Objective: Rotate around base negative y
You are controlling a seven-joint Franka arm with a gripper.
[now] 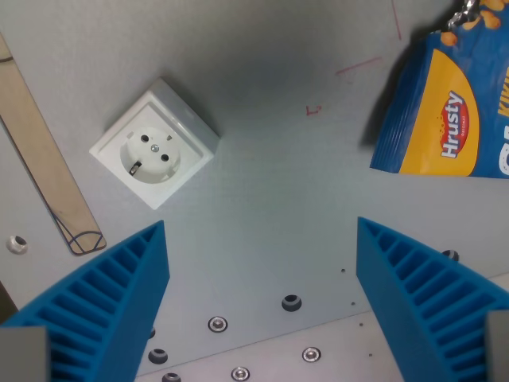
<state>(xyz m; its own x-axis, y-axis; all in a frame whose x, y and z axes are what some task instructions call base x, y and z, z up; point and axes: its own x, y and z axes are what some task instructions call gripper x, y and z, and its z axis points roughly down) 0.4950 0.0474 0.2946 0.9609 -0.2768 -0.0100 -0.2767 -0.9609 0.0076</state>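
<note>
- Blue end effector (262, 263) fingers spread wide, holding nothing, hovering over grey surface (270, 183).
- White socket (155, 143) at upper left, wooden stick (40, 151) beside it, chip bag (445, 103) upper right.
- Task is pure arm rotation; progress can't be judged.

A white socket box (156, 148) sits between a wooden strip (41, 143) and a blue snack bag (448, 107), well apart.

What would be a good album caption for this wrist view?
Open blue end effector above a grey table, white socket and snack bag below.
</note>
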